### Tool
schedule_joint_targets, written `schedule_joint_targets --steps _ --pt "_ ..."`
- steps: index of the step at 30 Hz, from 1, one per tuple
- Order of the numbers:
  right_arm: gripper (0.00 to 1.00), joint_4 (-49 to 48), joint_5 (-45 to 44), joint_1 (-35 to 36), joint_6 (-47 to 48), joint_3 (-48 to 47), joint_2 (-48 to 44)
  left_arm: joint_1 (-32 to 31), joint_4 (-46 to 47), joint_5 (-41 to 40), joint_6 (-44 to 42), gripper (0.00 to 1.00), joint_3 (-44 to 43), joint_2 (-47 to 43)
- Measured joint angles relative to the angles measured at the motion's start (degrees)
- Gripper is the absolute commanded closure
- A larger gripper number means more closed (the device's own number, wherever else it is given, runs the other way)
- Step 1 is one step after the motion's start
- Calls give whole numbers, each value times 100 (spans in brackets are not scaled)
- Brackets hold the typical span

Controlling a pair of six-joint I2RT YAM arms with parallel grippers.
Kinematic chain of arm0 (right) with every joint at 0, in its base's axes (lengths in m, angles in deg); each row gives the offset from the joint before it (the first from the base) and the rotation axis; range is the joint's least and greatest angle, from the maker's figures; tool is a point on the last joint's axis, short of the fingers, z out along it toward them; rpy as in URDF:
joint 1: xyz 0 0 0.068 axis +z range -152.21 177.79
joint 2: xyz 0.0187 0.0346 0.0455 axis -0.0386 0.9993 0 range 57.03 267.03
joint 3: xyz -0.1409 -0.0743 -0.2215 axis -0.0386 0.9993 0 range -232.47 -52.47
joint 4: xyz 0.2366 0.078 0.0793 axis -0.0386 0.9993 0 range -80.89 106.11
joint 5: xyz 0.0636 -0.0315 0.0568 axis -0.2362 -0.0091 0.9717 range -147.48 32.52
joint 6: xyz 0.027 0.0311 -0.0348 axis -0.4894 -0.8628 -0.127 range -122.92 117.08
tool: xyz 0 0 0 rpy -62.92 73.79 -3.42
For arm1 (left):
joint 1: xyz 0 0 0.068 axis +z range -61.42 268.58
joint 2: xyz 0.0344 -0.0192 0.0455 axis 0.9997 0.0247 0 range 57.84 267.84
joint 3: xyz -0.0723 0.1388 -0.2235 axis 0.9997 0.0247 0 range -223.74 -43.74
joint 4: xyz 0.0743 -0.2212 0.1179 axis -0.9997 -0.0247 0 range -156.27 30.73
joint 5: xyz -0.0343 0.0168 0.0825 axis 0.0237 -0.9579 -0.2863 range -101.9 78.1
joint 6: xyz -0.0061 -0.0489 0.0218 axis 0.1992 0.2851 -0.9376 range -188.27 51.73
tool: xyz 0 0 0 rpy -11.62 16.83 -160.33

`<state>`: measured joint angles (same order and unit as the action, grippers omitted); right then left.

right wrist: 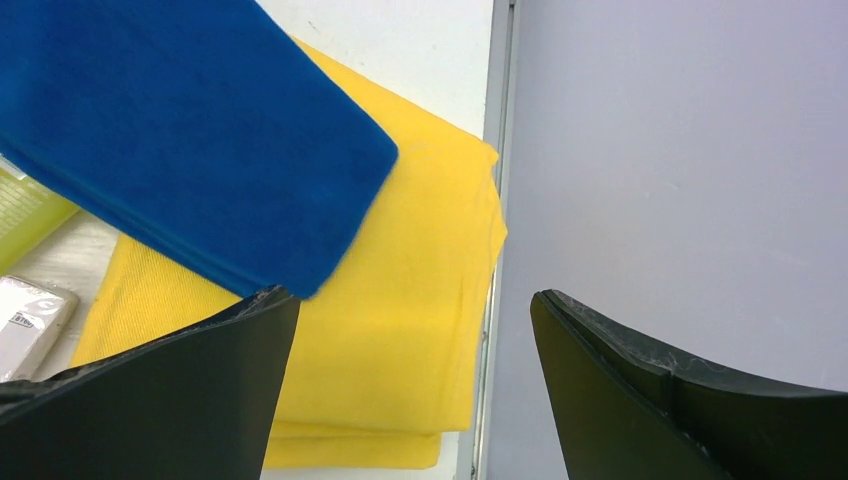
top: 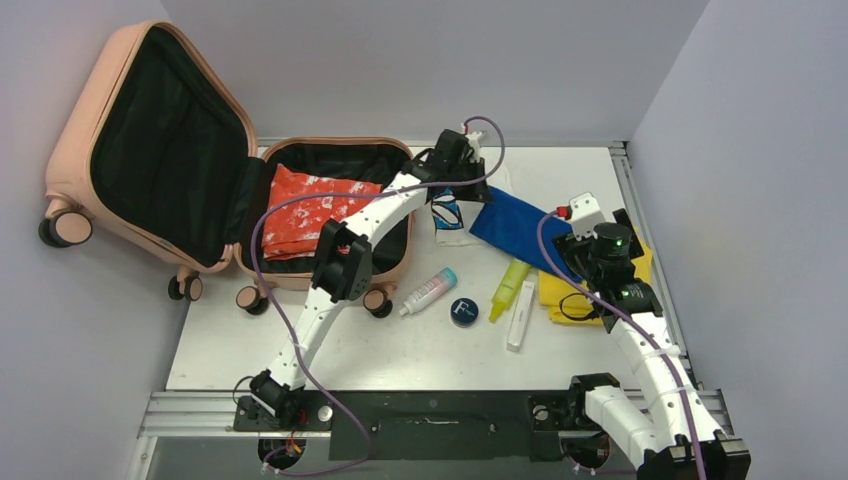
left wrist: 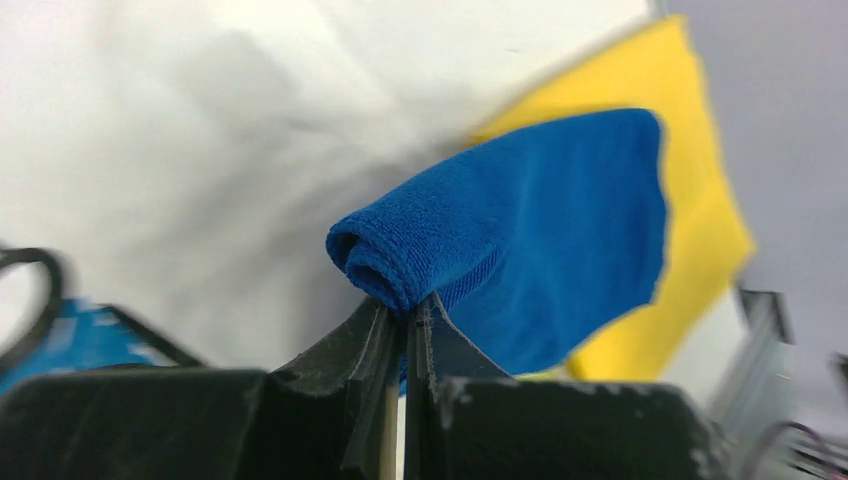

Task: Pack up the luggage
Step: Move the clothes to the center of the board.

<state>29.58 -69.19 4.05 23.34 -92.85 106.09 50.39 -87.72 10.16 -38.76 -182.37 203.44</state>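
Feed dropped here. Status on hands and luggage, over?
Left hand shut on blue towel. Right hand open over yellow cloth. Luggage open, red cloth inside. White printed cloth between towel and luggage.

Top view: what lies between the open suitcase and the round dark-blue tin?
A pale pink tube with a teal cap lies slanted between the suitcase and the tin. Only the top view shows this.
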Motion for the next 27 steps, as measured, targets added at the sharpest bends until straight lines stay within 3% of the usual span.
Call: schedule_joint_targets --steps 13,27 --pt "10 -31 -2 -33 -90 0 28 960 -479 -1558 -1027 100 -332 369" --pt "10 -85 -48 -588 -214 -4 365 876 -472 -2428 -1095 100 -352 369"
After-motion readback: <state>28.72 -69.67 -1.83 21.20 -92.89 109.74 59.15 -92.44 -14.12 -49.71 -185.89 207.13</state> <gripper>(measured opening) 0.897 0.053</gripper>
